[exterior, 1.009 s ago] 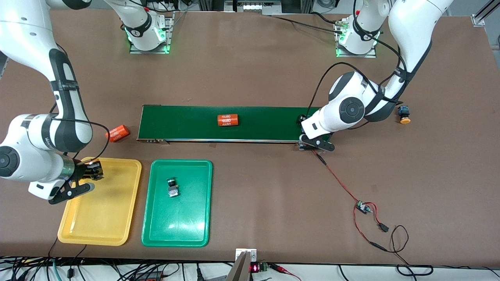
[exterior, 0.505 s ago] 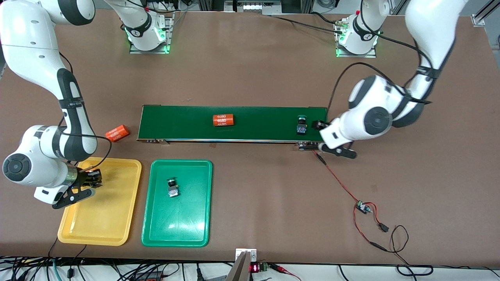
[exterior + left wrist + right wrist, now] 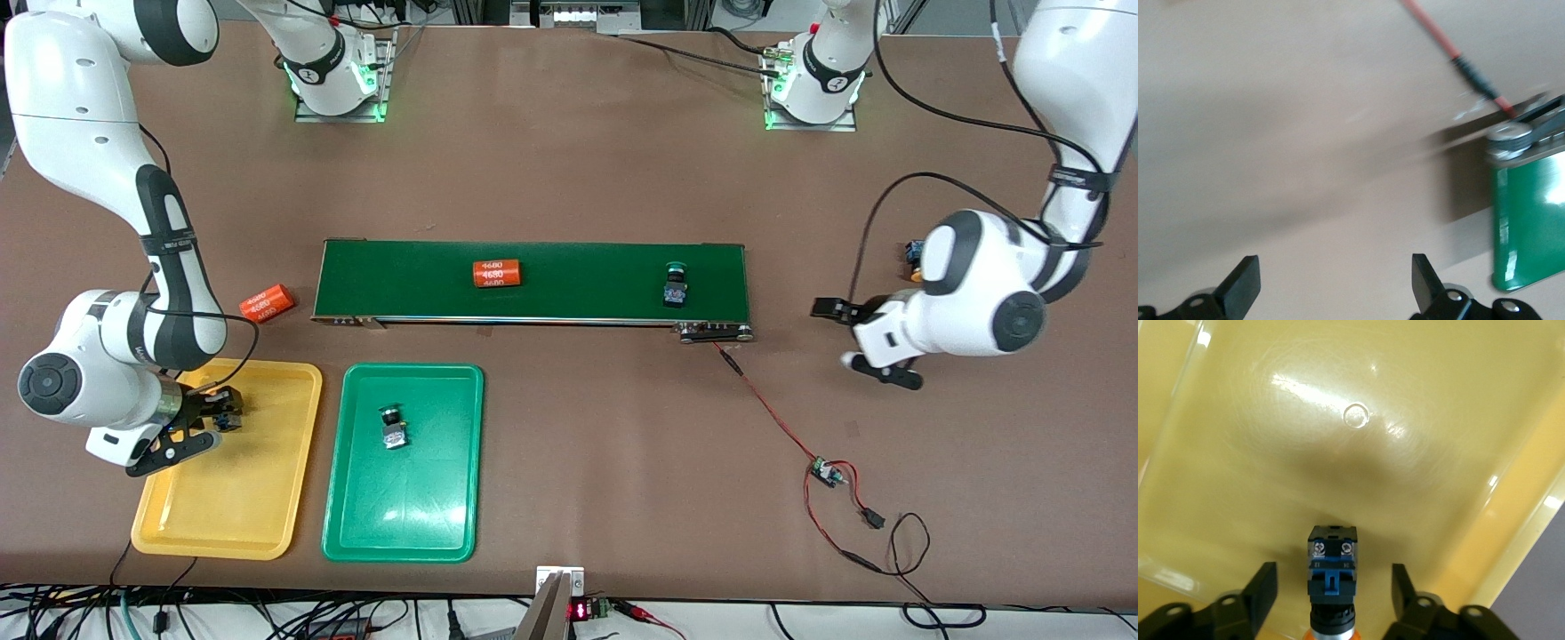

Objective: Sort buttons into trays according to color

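Note:
My right gripper (image 3: 209, 418) (image 3: 1333, 583) is low over the yellow tray (image 3: 249, 516) (image 3: 1271, 453) and open. A yellow-capped button (image 3: 228, 419) (image 3: 1332, 570) sits between its fingers with a gap on each side. My left gripper (image 3: 831, 335) (image 3: 1335, 283) hangs open and empty over bare table past the conveyor's end. One green button (image 3: 676, 284) stands on the belt. Another green button (image 3: 392, 427) lies in the green tray (image 3: 404, 524). A second yellow button (image 3: 910, 256) is partly hidden by the left arm.
The long green conveyor belt (image 3: 578, 293) (image 3: 1531, 220) carries an orange cylinder (image 3: 496, 273). Another orange cylinder (image 3: 267, 303) lies on the table by the belt's end toward the right arm. A red wire (image 3: 773, 418) (image 3: 1438, 40) runs from the belt to a small circuit board (image 3: 827, 471).
The right gripper has opened around the yellow button in the yellow tray. The left arm left a green button on the belt and swung away toward its own end. The belt's cylinder has drifted toward the right arm.

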You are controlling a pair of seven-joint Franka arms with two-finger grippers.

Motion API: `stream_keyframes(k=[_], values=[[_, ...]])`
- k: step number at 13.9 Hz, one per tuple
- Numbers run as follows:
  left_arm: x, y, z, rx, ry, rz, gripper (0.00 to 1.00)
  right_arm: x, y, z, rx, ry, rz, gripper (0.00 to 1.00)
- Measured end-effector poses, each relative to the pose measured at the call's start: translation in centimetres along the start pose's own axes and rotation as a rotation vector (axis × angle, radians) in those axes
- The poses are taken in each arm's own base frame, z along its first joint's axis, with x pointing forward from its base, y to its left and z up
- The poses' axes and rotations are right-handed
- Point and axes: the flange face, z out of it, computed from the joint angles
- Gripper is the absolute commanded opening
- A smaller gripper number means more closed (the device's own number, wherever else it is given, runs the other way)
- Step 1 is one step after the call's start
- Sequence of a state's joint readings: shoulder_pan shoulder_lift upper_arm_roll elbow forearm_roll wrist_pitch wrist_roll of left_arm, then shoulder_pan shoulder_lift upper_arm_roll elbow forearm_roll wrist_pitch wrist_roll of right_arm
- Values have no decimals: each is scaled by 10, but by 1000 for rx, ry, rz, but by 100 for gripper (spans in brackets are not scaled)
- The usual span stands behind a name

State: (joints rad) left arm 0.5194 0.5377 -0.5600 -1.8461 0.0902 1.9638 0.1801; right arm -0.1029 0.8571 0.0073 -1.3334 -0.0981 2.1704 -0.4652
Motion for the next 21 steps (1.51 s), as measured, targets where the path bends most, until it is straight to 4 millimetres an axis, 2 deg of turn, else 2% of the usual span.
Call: stream_keyframes(k=[3, 4, 7, 9, 11, 14, 18, 19, 21], values=[[-16, -29, 3, -6, -46, -40, 100, 0, -1, -4, 14, -5, 13, 100], [-25, -47, 4, 1, -61, -62, 100, -1, -4, -9, 29, -22, 28, 100], [-63, -110, 17, -25, -87, -158, 100, 1, -23, -44, 43, -68, 157, 100], [-83, -135, 26, -52, -98, -204, 100, 4, -38, -67, 43, -79, 207, 100], [-96, -149, 31, -41, -97, -225, 100, 2, -55, -90, 39, -88, 263, 100], [-126, -169, 43, -11, -58, -264, 100, -15, -82, -134, 42, -127, 305, 100], [-165, -170, 70, -1, -27, -303, 100, -34, -139, -195, 74, -140, 339, 100], [-171, -171, 73, -4, -30, -305, 100, -39, -154, -204, 94, -138, 359, 100], [-179, -175, 78, -12, -34, -301, 100, -51, -178, -208, 114, -156, 406, 100]])
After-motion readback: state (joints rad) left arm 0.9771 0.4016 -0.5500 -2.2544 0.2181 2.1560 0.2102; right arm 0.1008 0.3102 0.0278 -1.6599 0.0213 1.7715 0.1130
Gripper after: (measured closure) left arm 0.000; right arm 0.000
